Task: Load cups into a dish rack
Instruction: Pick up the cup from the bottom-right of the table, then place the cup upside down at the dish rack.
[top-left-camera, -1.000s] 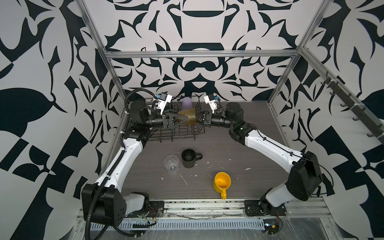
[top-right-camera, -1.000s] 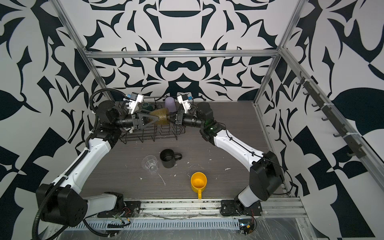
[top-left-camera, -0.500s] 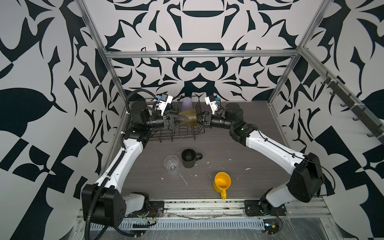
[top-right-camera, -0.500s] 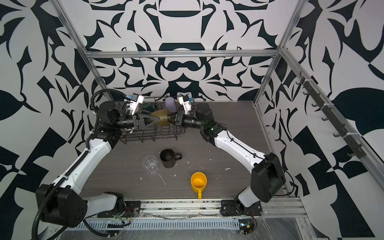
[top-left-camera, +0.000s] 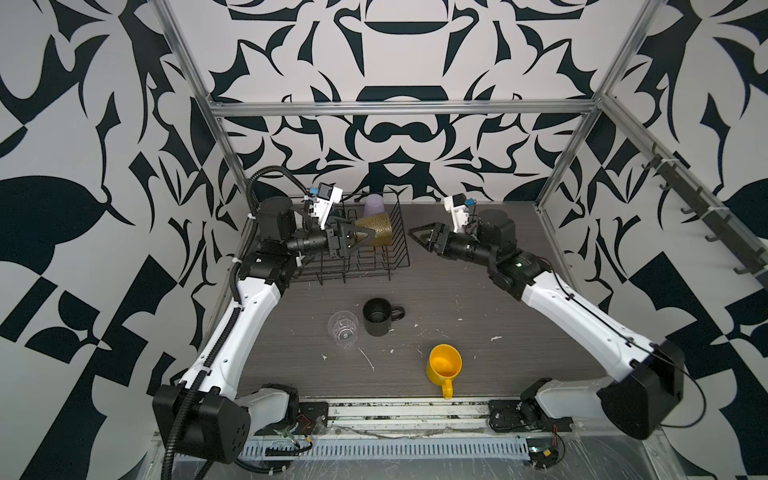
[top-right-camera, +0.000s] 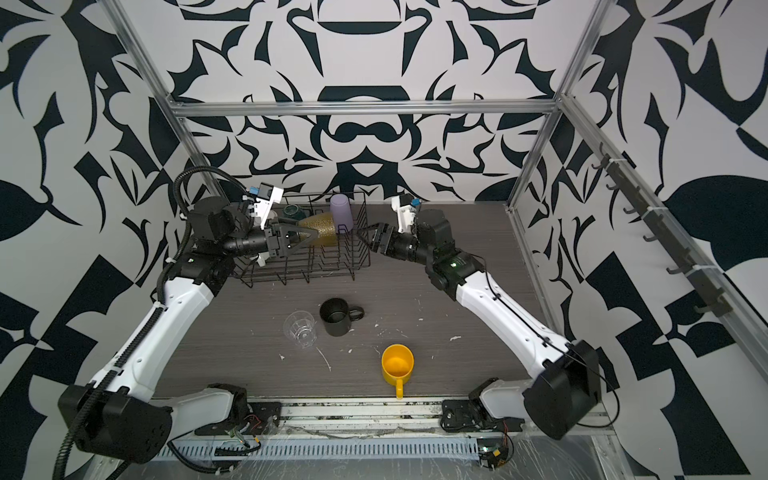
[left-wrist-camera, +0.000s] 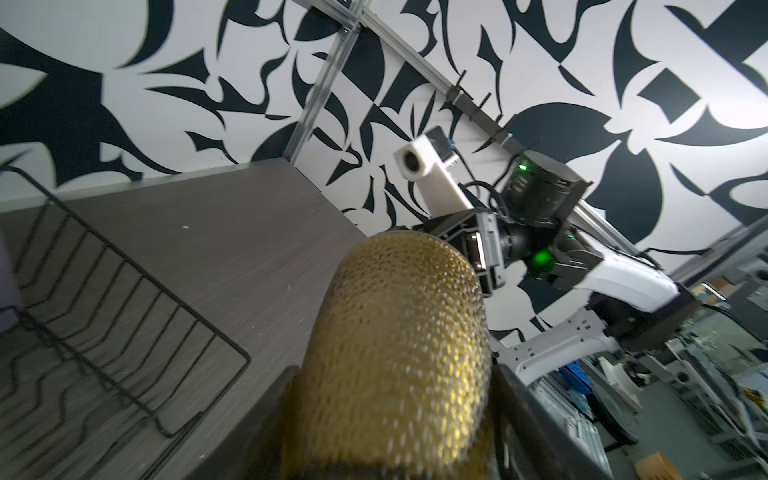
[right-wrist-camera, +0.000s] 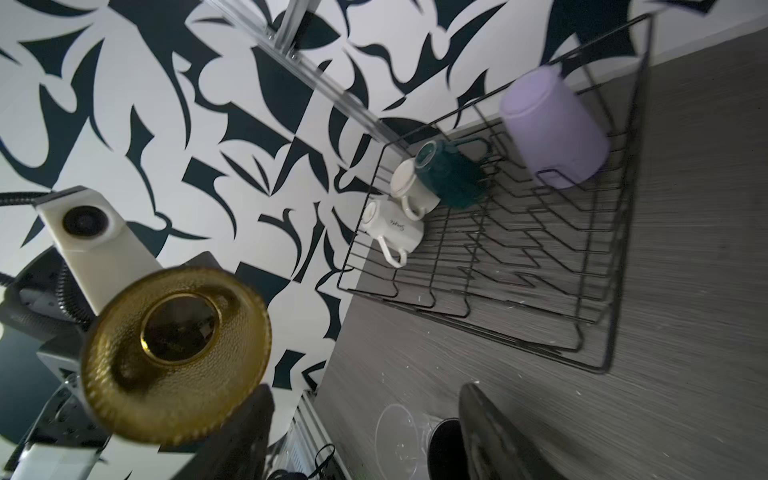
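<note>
Hands over the olive-brown glass (top-left-camera: 378, 230) — a second ago pinched from both ends above the dish rack (top-left-camera: 353, 274), now carried by the left gripper (top-left-camera: 362, 237) alone, clamped on the narrow base end. Spreads the jaws of the right gripper (top-left-camera: 417, 237) wide and draws it back to just off the rack's right end, with nothing between them. Reads as a regrasp finished: leaves the glass to one arm, probably so as to turn it mouth-down and lower it into the rack.

Hangs on its side over the rack's middle, mouth toward the right end; cannot tell whether it brushes the wires. Looks small, pebbled all over, amber-gold where light comes through, flaring from a tight base to a wider rim. Seems hard and slick, so calls for a slow tilt and a gentle set-down.

Counts four cups in the rack already: lilac tumbler (top-left-camera: 373, 205) upside down at the far side, teal mug (right-wrist-camera: 449, 174), cream mug (right-wrist-camera: 415, 195) and white mug (right-wrist-camera: 392, 226) toward the far left corner. Leaves three on the table (top-left-camera: 478, 299) on the near side of the rack — black mug (top-left-camera: 377, 318) with clear glass (top-left-camera: 343, 329) just beside it, yellow mug (top-left-camera: 444, 365) farthest from the rack
</note>
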